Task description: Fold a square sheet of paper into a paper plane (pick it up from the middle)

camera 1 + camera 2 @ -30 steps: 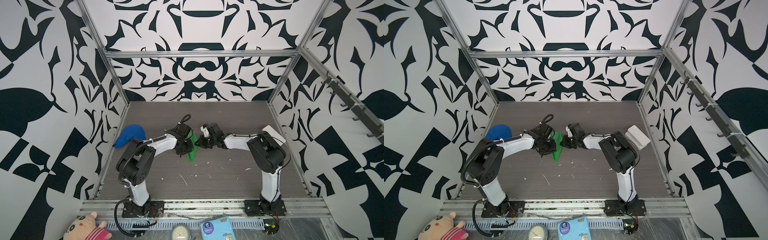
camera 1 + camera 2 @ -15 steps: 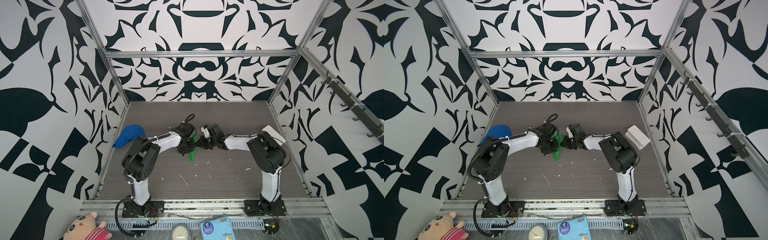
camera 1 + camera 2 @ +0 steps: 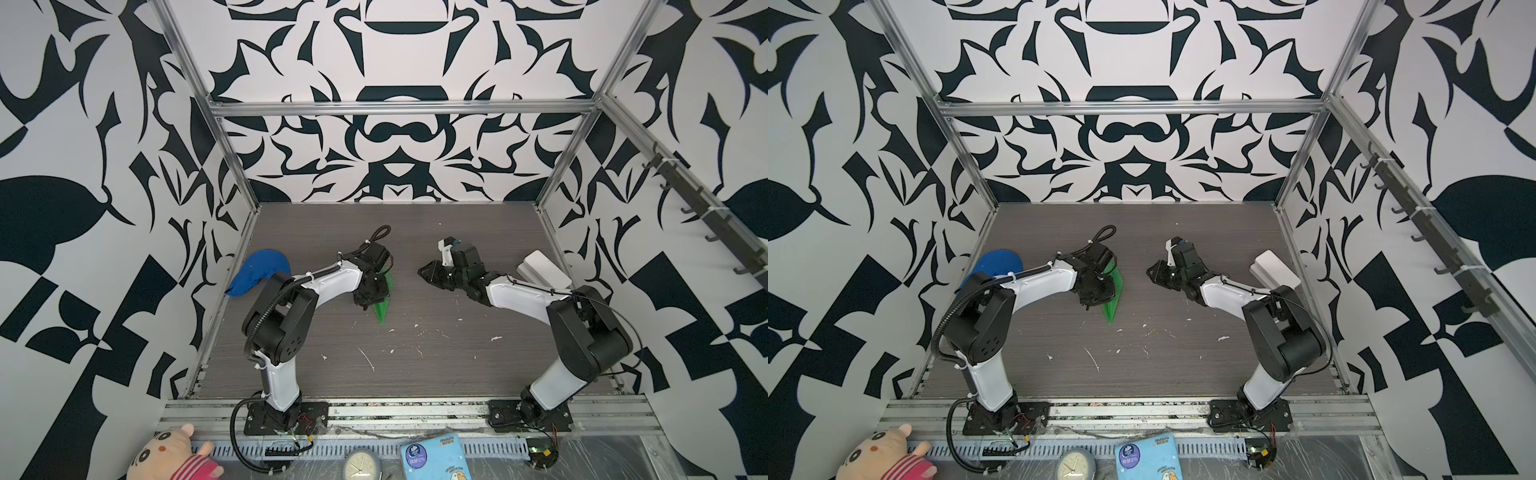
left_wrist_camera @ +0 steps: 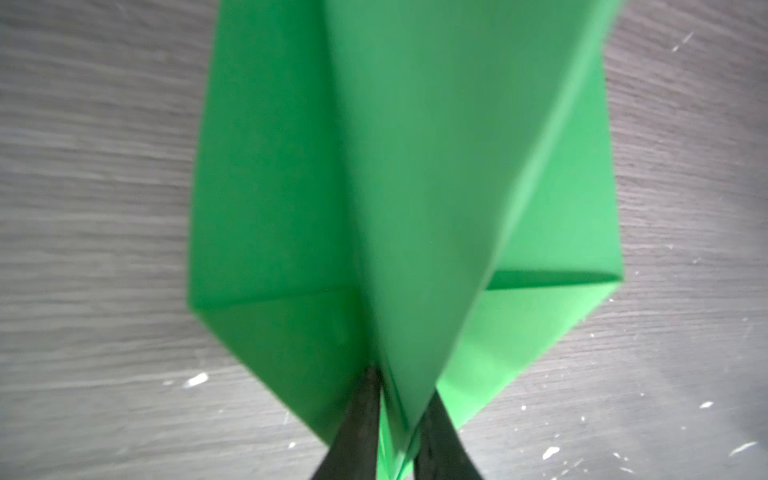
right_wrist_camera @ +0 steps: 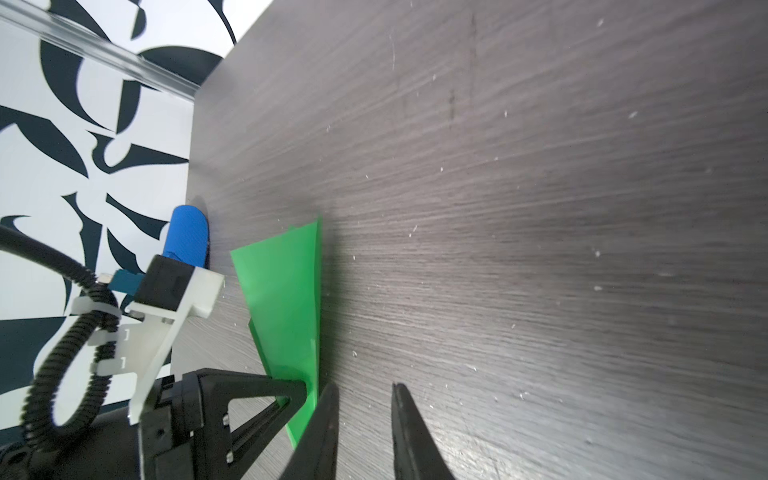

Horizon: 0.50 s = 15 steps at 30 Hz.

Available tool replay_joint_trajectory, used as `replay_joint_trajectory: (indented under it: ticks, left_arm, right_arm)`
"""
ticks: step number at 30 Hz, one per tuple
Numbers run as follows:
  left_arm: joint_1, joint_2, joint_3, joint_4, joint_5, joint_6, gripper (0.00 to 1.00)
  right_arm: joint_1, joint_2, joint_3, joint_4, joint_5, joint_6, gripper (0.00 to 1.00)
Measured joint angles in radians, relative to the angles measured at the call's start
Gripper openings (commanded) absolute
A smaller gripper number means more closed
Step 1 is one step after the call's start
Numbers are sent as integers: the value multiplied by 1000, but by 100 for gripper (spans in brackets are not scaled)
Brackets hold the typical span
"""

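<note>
Left gripper (image 4: 401, 386) is clamped on the paper plane (image 4: 399, 166), fingers (image 4: 361, 424) squeezing the raised centre ridge where the folds narrow, and the wings fan out away from the wrist camera. In both top views that puts the paper plane (image 3: 384, 301) a bit left of the middle of the desk (image 3: 415, 374), nose aimed toward the front; can't tell if the tip touches the wood or hangs just above it. Right gripper (image 5: 363, 388) has its jaws spread with nothing between them, just bare desk, and it sits off to the side, apart from the paper.

Progress-wise I'd say the folding is mostly done: it's already a narrow pointed dart with lengthwise creases, no flat square left. What's left looks like tidying, maybe evening out the wings (one side looks skewed in the left wrist view) and setting it down.

Further out: blue cap (image 3: 257, 270) at the desk's left edge, white box (image 3: 544, 270) at its right edge, little white scraps (image 3: 368, 357) scattered around. In front of the desk there's a plush toy (image 3: 174, 455), a clock (image 3: 362, 467) and a blue packet (image 3: 434, 457) with a round logo and some print, but it's way too small to read, and I can't make out any writing on the paper or arms
</note>
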State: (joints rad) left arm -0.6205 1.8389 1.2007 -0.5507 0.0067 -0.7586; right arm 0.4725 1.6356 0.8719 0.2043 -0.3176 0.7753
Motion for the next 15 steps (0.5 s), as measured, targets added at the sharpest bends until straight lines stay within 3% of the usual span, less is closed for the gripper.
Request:
replay_joint_trajectory:
  ticks: [12, 15]
  left_arm:
    - [-8, 67, 69, -64, -37, 23, 22]
    - [-15, 81, 79, -79, -48, 27, 26]
  right_arm:
    - [0, 9, -31, 4, 2, 2, 25]
    - [0, 9, -32, 8, -1, 4, 25]
